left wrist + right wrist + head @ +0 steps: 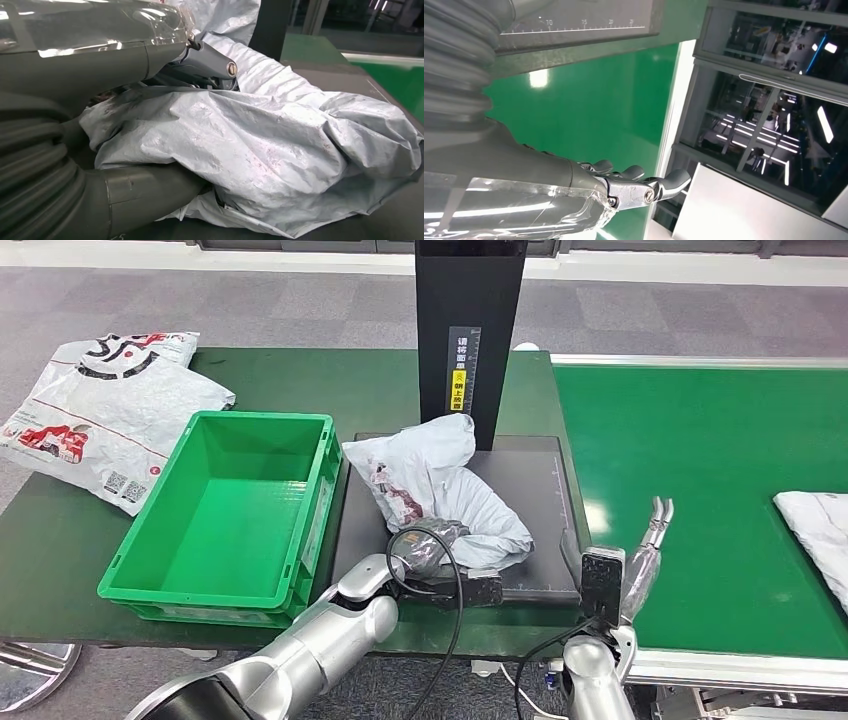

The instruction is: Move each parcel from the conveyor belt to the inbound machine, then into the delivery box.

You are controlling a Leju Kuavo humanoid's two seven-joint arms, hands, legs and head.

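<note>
A crumpled grey-white plastic parcel (440, 490) lies on the dark scanning plate (545, 490) of the inbound machine, below its black post (470, 330). My left hand (428, 545) grips the parcel's near end; in the left wrist view its thumb (145, 192) and fingers (210, 62) close around the wrinkled parcel (270, 145). My right hand (650, 545) is raised over the green conveyor belt (690, 470) with fingers straight and apart, holding nothing; the same right hand (624, 187) appears close up in the right wrist view. Another parcel (820, 530) lies on the belt at the far right.
An empty green delivery box (235, 510) stands on the dark table left of the plate. A large white printed bag (105, 410) lies at the table's far left corner. A black cable (455, 620) loops off my left forearm.
</note>
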